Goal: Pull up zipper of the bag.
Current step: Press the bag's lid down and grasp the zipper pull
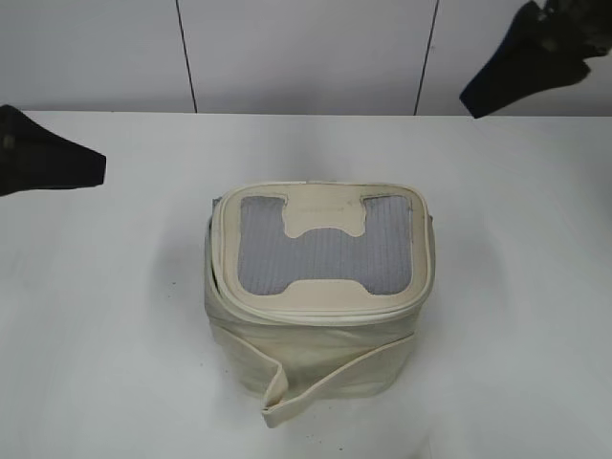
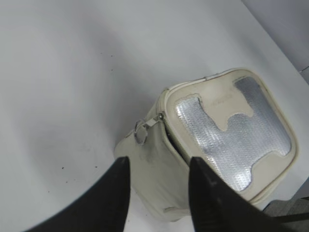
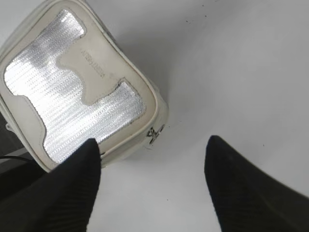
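Observation:
The cream bag (image 1: 320, 354) stands mid-table, its lid with grey mesh and an H-shaped patch facing up. The zipper (image 2: 170, 137) runs round the lid rim and gapes dark at one corner in the left wrist view. A silver ring pull (image 2: 141, 132) hangs there. A second pull (image 3: 155, 134) sits at the bag's corner in the right wrist view. My left gripper (image 2: 159, 160) is open and empty, raised to the left of the bag (image 2: 154, 166). My right gripper (image 3: 152, 142) is open and empty, high and to the right of the bag (image 3: 72, 96).
A loose cream strap (image 1: 316, 382) hangs across the bag's front and folds onto the white table (image 1: 105, 316). A white panelled wall (image 1: 306, 53) stands behind the table. My left gripper (image 1: 96, 167) and right gripper (image 1: 478, 100) hang at the view's edges.

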